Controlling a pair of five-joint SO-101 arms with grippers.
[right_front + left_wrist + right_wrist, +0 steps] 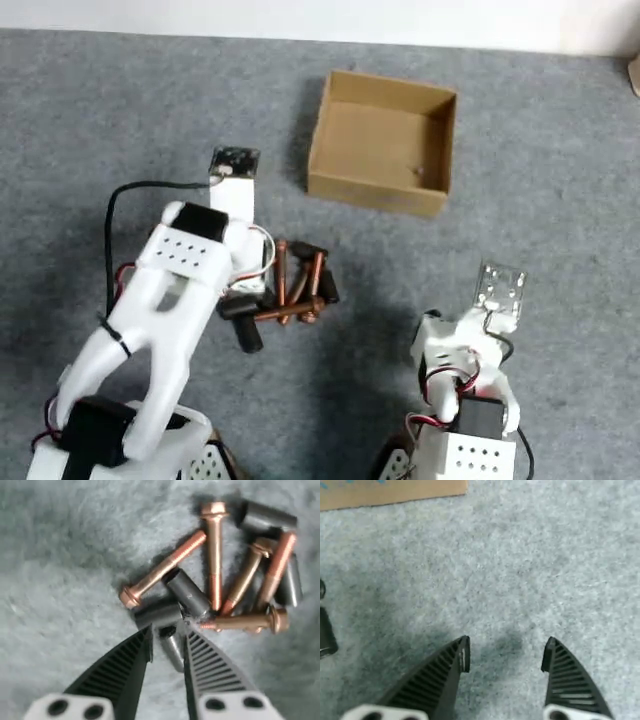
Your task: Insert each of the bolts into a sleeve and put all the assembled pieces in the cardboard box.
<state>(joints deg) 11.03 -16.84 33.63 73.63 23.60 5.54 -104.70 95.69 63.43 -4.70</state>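
Several copper bolts (215,555) and dark sleeves (187,592) lie in a loose pile (295,285) on the grey carpet, in front of the cardboard box (385,195). My left gripper (168,640) is down at the near edge of the pile. Its fingers are part open above one dark sleeve (172,652) that shows between the tips. The left arm (190,260) covers that spot from above. My right gripper (505,655) is open over bare carpet, to the right of the pile, with nothing between its fingers.
The box stands open and holds nothing. A corner of its wall (395,490) lies ahead of the right gripper. The right arm (465,365) stays near the table's front edge. One dark sleeve (250,335) lies against another, at the pile's near side.
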